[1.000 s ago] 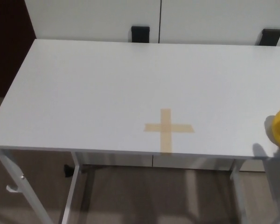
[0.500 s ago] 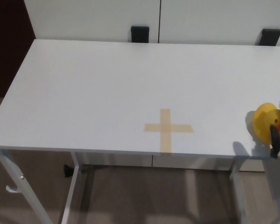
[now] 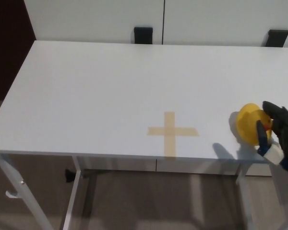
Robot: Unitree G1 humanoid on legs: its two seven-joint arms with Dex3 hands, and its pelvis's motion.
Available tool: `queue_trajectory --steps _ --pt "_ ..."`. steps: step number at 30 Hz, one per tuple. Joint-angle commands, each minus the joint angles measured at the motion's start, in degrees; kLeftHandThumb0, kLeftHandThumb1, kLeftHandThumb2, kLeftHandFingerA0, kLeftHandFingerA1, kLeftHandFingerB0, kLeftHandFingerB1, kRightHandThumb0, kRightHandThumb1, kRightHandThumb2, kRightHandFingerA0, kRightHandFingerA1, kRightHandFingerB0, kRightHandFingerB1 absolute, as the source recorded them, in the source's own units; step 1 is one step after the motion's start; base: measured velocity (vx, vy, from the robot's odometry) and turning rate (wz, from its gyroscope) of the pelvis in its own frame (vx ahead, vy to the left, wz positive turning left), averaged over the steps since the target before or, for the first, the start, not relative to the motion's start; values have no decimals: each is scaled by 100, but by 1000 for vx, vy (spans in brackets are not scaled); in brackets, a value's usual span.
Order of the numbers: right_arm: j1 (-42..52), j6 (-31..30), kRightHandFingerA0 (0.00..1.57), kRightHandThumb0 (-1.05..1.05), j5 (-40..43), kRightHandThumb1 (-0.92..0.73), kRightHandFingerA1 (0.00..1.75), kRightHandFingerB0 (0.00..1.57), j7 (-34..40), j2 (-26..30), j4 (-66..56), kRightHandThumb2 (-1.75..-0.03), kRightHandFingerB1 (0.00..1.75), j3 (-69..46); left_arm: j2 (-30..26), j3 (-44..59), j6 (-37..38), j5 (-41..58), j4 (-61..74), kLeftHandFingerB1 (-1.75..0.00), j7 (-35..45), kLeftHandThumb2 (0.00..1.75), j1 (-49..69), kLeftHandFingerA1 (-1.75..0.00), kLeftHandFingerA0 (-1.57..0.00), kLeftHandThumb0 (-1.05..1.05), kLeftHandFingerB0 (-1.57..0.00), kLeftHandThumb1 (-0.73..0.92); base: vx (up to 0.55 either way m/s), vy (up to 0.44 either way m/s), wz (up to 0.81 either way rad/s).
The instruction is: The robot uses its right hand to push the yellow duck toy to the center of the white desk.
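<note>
A yellow duck toy (image 3: 250, 123) sits near the front right of the white desk (image 3: 110, 91). My right hand (image 3: 278, 134) comes in from the right edge and rests against the duck's right side, with black fingers (image 3: 274, 114) around its far and near sides. Whether the hand grips the duck or only presses on it is unclear. A tan tape cross (image 3: 172, 132) marks the desk to the left of the duck. My left hand does not show.
White cabinet fronts stand behind the desk, with two black feet (image 3: 143, 34) at its back edge. The desk's front edge runs just below the cross and the duck, with metal legs (image 3: 19, 191) and floor beneath.
The duck has slid left along the desk toward the tape cross, and my right hand has come further into view behind it.
</note>
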State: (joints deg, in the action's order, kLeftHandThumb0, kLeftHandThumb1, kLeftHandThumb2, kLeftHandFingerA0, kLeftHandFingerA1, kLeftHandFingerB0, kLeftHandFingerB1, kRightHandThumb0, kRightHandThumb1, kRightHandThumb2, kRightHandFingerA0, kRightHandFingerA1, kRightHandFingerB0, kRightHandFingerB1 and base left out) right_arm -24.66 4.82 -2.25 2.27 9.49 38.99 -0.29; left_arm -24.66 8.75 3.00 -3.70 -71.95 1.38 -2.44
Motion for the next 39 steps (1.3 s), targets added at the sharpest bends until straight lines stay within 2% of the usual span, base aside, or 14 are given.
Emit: queue_trajectory --steps 1,2,10,11,15,16,17,22,23,31,32,33,34,39 --pt "59 -275 9 -87 -280 -92 48 6 -188 -206 -42 -78 28 390 -12 -11 27 26 19 -104 23 171 12 -103 -125 65 -121 -24 0 0 0" --pt "35 -276 9 -83 -276 -78 55 5 -207 -229 -67 -115 34 428 -10 -26 43 13 6 -103 21 168 8 -102 -126 63 -121 -29 0 0 0" --pt "-6 -241 9 -84 -346 -78 54 5 -224 -358 -140 -117 35 628 11 -68 -4 -3 -28 -103 -2 174 -15 -99 -118 68 -120 -20 0 0 0" --pt "-13 -281 8 -86 -332 -92 48 5 -229 -398 -153 -78 31 642 8 -77 5 -5 -14 -108 9 170 -9 -103 -125 70 -128 -27 0 0 0" --pt "25 -368 7 -87 -337 -91 50 4 -231 -498 -275 -78 33 714 9 -43 24 41 -10 -104 38 174 -10 -104 -127 63 -123 -31 0 0 0" --pt "25 -392 9 -77 -359 -74 57 0 -230 -517 -305 -118 39 744 9 -53 31 32 -1 -104 31 175 -6 -102 -123 65 -124 -28 0 0 0" --pt "11 -398 7 -87 -402 -91 52 4 -208 -567 -317 -79 35 799 9 -68 31 16 -3 -104 21 174 -9 -102 -122 60 -122 -28 0 0 0" --pt "-12 -407 7 -89 -458 -91 52 4 -166 -666 -327 -79 34 874 4 -89 15 0 -20 -104 12 173 -29 -102 -122 58 -122 -28 0 0 0" --pt "-10 -411 10 -91 -477 -82 58 0 -176 -715 -334 -122 32 918 1 -92 26 -2 -29 -103 18 175 -33 -102 -126 64 -123 -27 0 0 0" --pt "-35 -495 0 -86 -543 -80 41 11 -199 -933 -389 -122 26 1069 10 -75 74 29 13 -104 19 174 -11 -104 -126 56 -121 -33 0 0 0" --pt "-59 -500 0 -89 -583 -92 42 5 -185 -963 -386 -85 31 1111 10 -80 70 23 -10 -102 28 172 -26 -99 -124 54 -129 -38 0 0 0" --pt "-59 -500 0 -89 -583 -92 42 5 -185 -963 -386 -85 31 1111 10 -80 70 23 -10 -102 28 172 -26 -99 -124 54 -129 -38 0 0 0" --pt "-91 -540 0 -90 -623 -84 35 10 -159 -1006 -388 -124 19 1153 9 -84 89 16 -31 -99 34 175 -35 -96 -131 60 -137 -35 0 0 0" --pt "-151 -645 0 -87 -672 -86 31 4 -119 -1125 -415 -126 16 1228 12 -93 30 11 -26 -105 27 168 -55 -100 -126 46 -134 -34 0 0 0"
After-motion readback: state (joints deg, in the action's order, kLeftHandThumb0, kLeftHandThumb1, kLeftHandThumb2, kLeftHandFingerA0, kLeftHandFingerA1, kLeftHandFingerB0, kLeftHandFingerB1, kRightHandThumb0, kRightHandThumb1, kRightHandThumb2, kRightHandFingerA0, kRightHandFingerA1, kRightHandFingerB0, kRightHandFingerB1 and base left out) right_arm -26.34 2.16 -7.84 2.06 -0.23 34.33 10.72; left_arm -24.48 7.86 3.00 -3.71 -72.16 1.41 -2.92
